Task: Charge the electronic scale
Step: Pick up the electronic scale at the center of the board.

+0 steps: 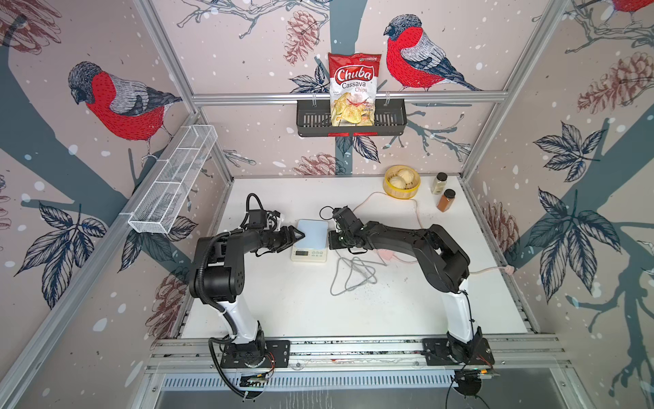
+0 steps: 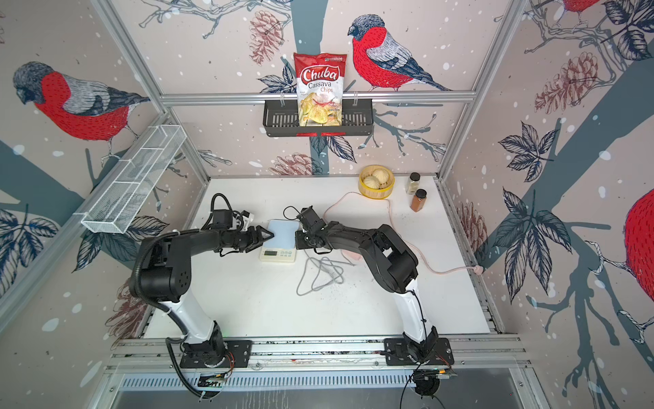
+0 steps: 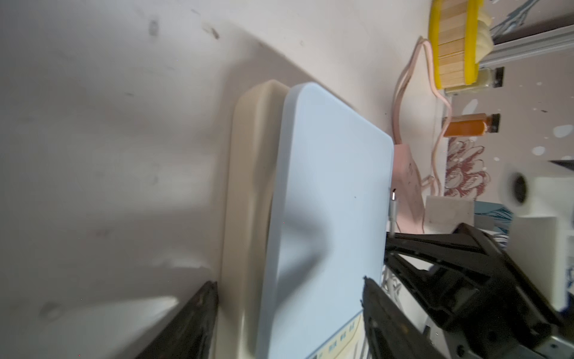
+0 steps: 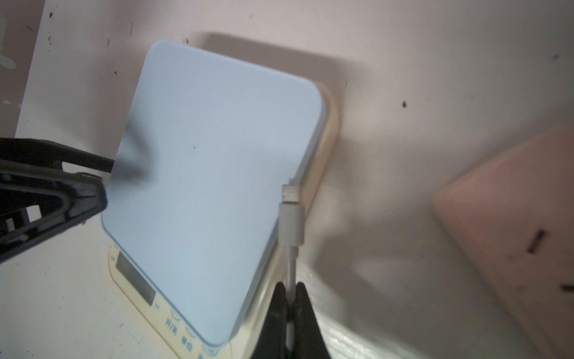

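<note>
Presently: plug-in step, plug not yet seated. The flat white tabletop (image 1: 290, 304) carries the electronic scale (image 1: 314, 231), a small flat cream-white body with a pale blue square weighing top. It lies near the middle, its display strip towards the arm bases.

At the scale's left edge is the left gripper (image 1: 300, 234), jaws apart, one finger low beside the cream base and one over the blue top. I cannot tell whether they press; judged to be bracing.

The right gripper (image 4: 289, 289) is pinched together on a thin white charging cable (image 4: 291, 267), just behind its white-sleeved, metal-tipped plug (image 4: 290, 194). The plug tip is at the scale's right side with metal still exposed. The port itself is not visible.

Next move, as judged: line the tip up with the port in the cream side wall, then push towards the bracing gripper. The grip sits behind the sleeve, so the plug may tilt.

Around:
- The long pink power strip (image 4: 509, 223) lies near the scale's right side, under the right arm.
- Loose grey-white cable loops (image 1: 354, 276) in front could drag.
- The round yellow-rimmed bamboo steamer (image 1: 401, 193) and two small spice jars (image 1: 446, 200) stand well apart and clear.
</note>
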